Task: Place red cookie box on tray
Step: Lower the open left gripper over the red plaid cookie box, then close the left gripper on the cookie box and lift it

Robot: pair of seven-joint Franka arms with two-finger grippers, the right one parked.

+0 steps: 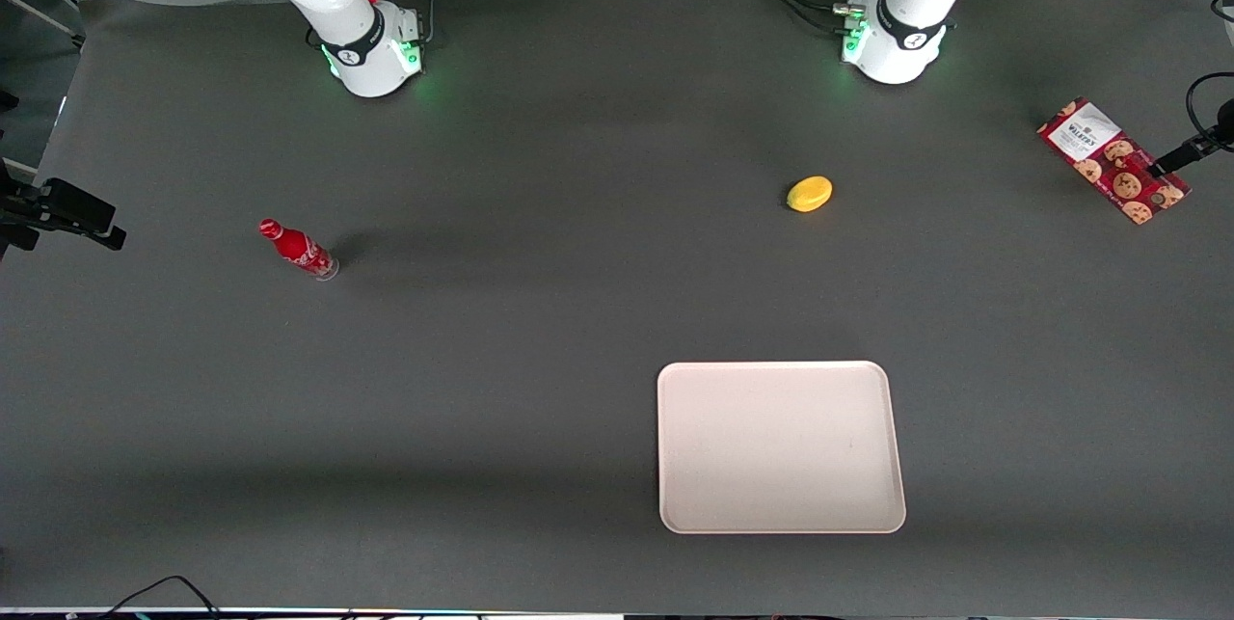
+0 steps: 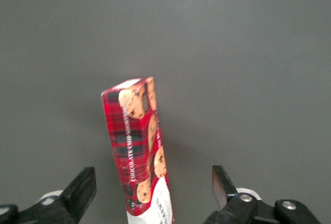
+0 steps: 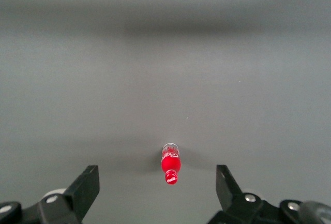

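Note:
The red cookie box (image 1: 1109, 157) lies flat on the dark table at the working arm's end, its white label end pointing away from the front camera. In the left wrist view the red cookie box (image 2: 137, 146) shows its tartan side and cookie pictures. My gripper (image 2: 152, 178) hovers over the box's label end, open, with one black finger (image 2: 83, 185) on each side and neither touching the box. From the front, the gripper (image 1: 1166, 165) is a dark shape over the box's nearer end. The pale tray (image 1: 781, 367) lies much nearer the front camera, with nothing on it.
A yellow lemon-like object (image 1: 809, 194) sits on the table between the box and the table's middle. A red soda bottle (image 1: 297, 249) lies toward the parked arm's end and also appears in the right wrist view as the bottle (image 3: 171, 164). Cables hang by the table edge close to the box.

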